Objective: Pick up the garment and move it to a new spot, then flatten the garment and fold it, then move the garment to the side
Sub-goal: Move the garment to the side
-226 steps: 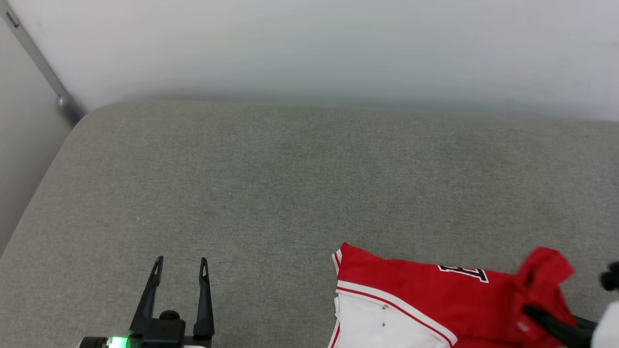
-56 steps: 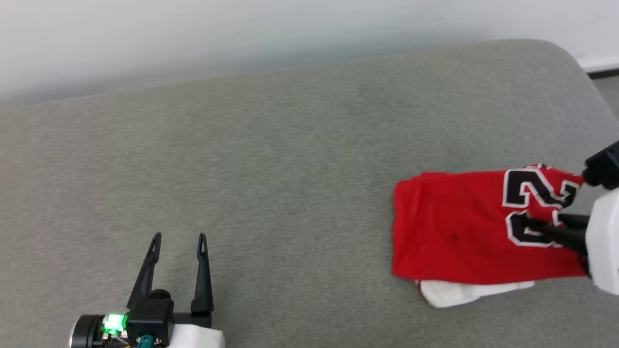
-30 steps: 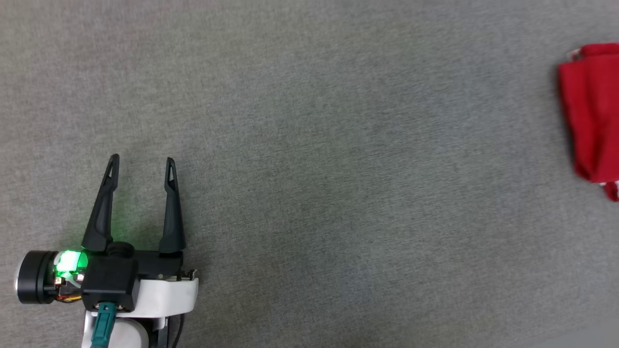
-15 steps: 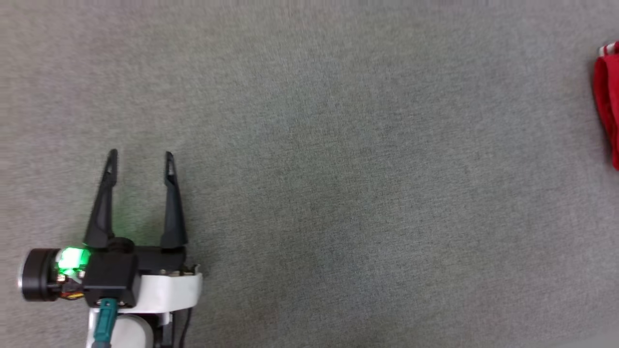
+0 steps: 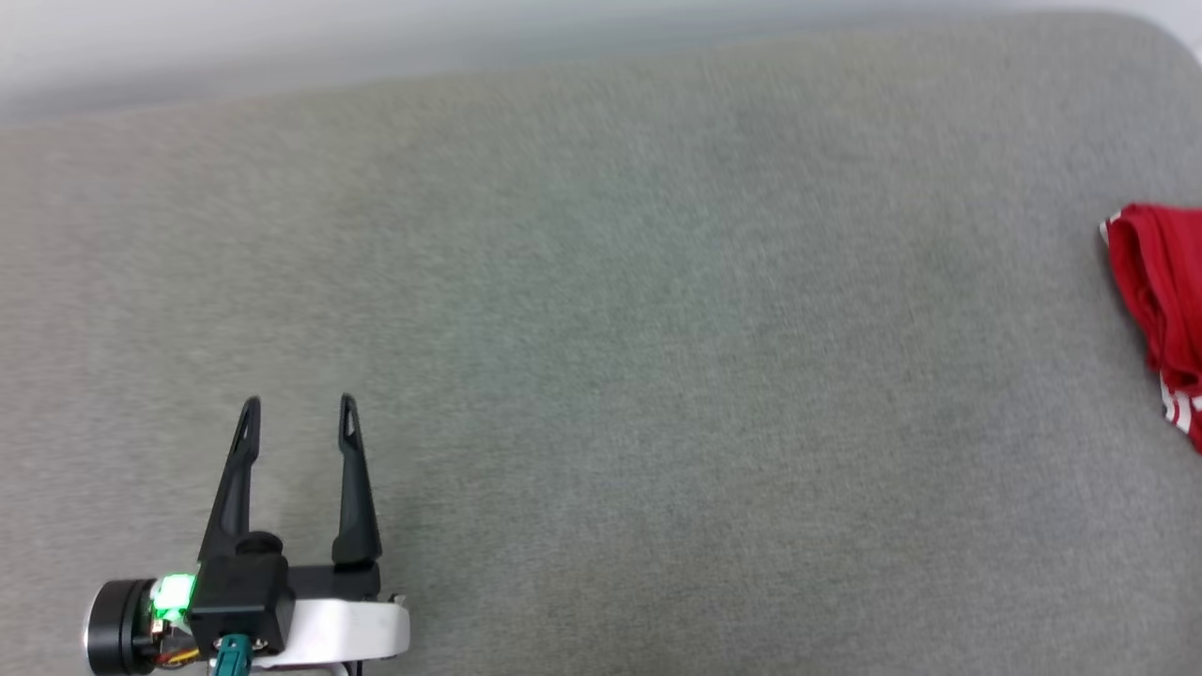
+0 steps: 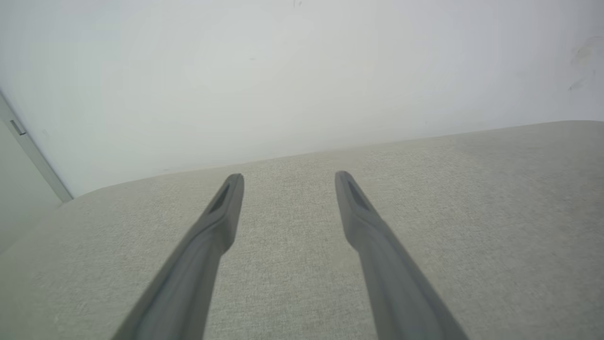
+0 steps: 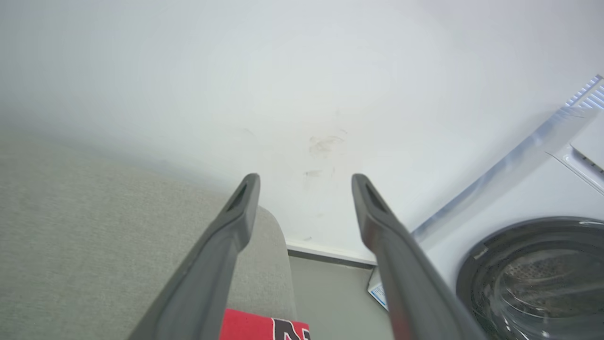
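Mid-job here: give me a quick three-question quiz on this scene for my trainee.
1. True or false: the left gripper has its jaws open over the grey woven-fabric cushion, holding nothing.
2. In the head view, the bright red soft jersey garment lies: A) between the left jaws; B) near the cushion's right end; C) at the cushion's left end.
3. In the right wrist view, what appliance stands beyond the open jaws of the right gripper, past the cushion's end?
Key: 1 true; 2 B; 3 a white washing machine with a round dark door.
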Motion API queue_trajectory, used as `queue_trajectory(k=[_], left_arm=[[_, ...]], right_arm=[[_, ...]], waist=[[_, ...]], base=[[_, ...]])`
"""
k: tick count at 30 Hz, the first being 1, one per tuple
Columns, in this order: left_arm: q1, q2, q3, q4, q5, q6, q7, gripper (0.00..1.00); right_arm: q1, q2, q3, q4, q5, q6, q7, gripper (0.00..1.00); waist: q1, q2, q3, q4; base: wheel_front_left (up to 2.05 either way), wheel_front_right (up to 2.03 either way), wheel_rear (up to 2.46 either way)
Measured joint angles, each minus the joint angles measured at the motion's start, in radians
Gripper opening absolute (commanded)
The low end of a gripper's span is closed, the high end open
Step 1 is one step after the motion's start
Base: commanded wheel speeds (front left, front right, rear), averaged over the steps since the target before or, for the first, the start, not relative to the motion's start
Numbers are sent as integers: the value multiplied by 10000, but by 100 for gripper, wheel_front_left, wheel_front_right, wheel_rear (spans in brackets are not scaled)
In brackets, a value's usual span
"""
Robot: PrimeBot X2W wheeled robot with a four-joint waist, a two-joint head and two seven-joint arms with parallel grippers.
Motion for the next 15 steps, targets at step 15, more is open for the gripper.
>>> queue_trajectory(k=[15], left_arm=[[900, -420, 205, 855, -58, -265, 0, 100]], right_arm=[[4249, 5022, -1950, -3722, -1417, 0, -1530, 100]], waist=[[-1, 0, -2075, 1113]], base=[[0, 0, 0]])
